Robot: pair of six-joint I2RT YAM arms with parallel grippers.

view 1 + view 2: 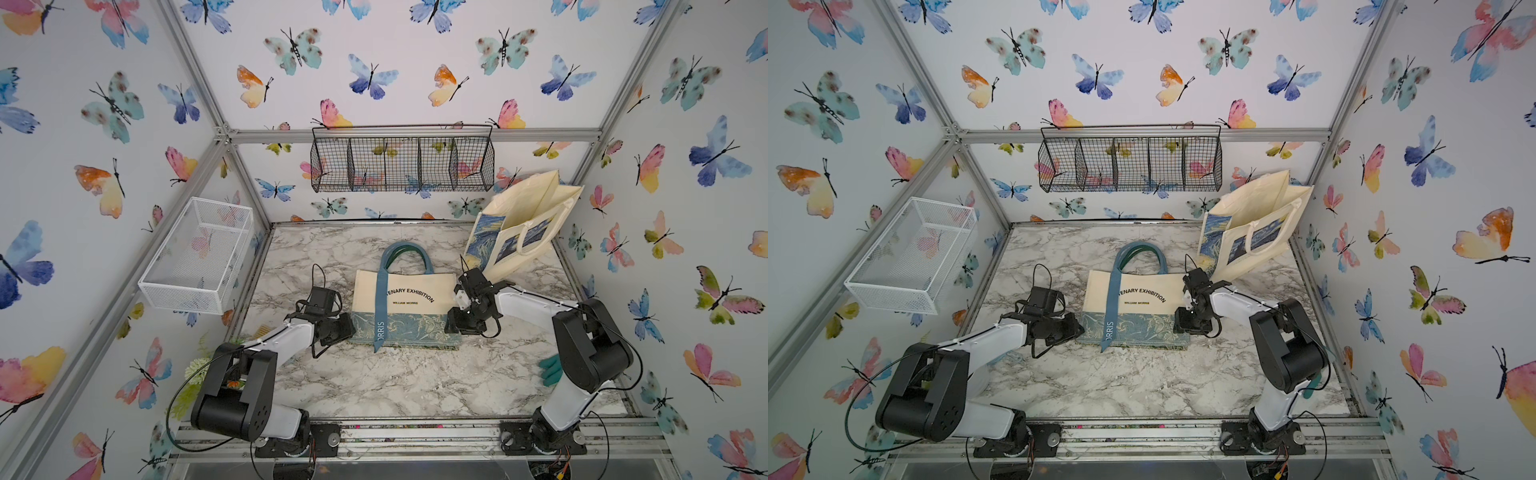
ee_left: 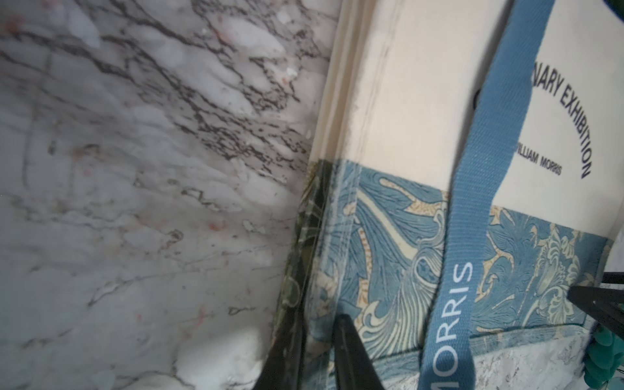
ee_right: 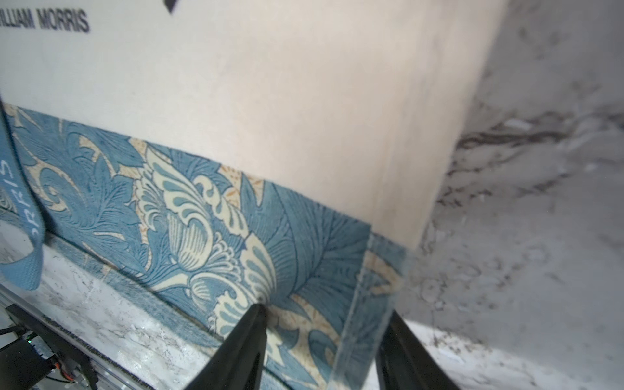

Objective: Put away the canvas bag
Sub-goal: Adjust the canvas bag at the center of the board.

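The canvas bag (image 1: 409, 291) (image 1: 1136, 291) lies flat in the middle of the marble table. It is cream with black lettering, a blue floral bottom band and blue handles, and one strap is draped down its front. My left gripper (image 1: 353, 331) (image 1: 1080, 330) is at the bag's near left corner. In the left wrist view its fingers (image 2: 344, 334) stand close together, pinching the floral side edge of the bag (image 2: 405, 118). My right gripper (image 1: 451, 325) (image 1: 1177, 324) is at the near right corner. Its jaws (image 3: 327, 310) stand wide, straddling the bag's (image 3: 270, 101) edge, with one tip pressing into the fabric.
A second cream tote (image 1: 523, 224) with a blue painted print leans in the back right corner, close behind my right arm. A black wire basket (image 1: 402, 164) hangs on the back wall and a white mesh basket (image 1: 199, 257) on the left wall. A teal object (image 1: 550, 370) lies near the right arm's base.
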